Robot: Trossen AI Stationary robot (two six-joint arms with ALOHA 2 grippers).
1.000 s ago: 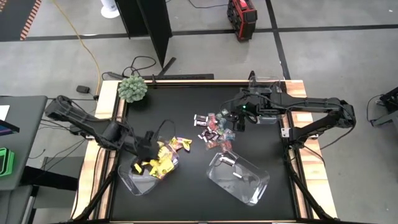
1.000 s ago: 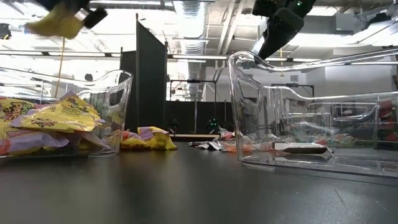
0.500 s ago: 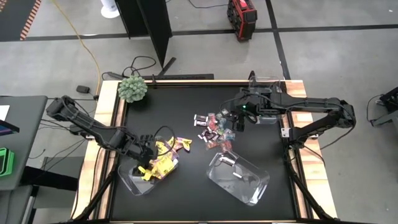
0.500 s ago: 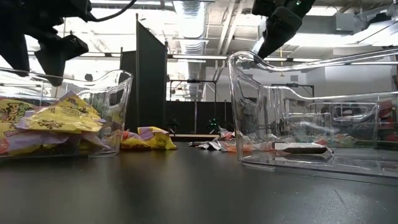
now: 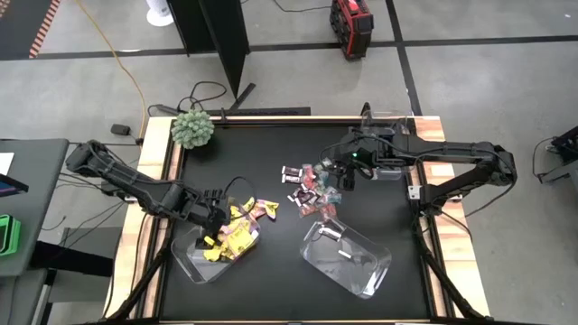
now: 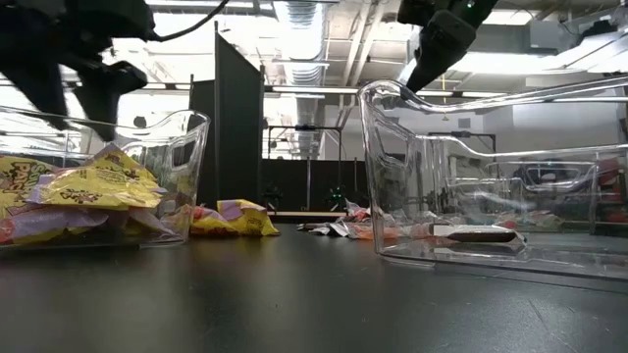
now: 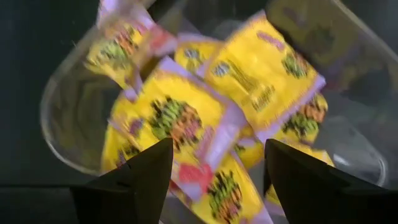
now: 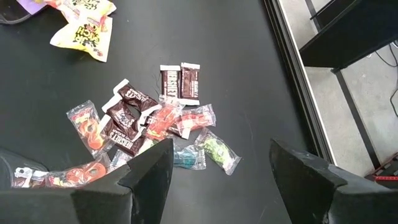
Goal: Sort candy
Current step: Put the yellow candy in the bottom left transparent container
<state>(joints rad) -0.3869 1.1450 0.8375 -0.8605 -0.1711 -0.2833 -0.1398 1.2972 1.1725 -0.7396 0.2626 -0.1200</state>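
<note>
My left gripper (image 5: 215, 226) hangs open just above the left clear bin (image 5: 188, 262), whose heap of yellow candy packets (image 7: 180, 118) lies under its fingers with nothing between them. Its two dark fingers (image 6: 108, 83) show over the bin in the low view. More yellow packets (image 5: 263, 208) lie on the table beside the bin's far end. My right gripper (image 5: 341, 176) stands open above the mixed pile of dark bars and teal-and-pink sweets (image 8: 158, 121) at the table's middle. The right clear bin (image 5: 357, 269) holds a dark bar (image 6: 476, 233).
A fuzzy green ball plant (image 5: 192, 129) stands at the far left corner. The bare black tabletop (image 5: 271, 280) lies between the two bins and along the near edge. Wooden rails (image 5: 153, 181) frame the table.
My left gripper has come down over the left bin, tipping more steeply, and has opened. The yellow packet it carried has dropped into the bin among the others. My right gripper has kept still.
</note>
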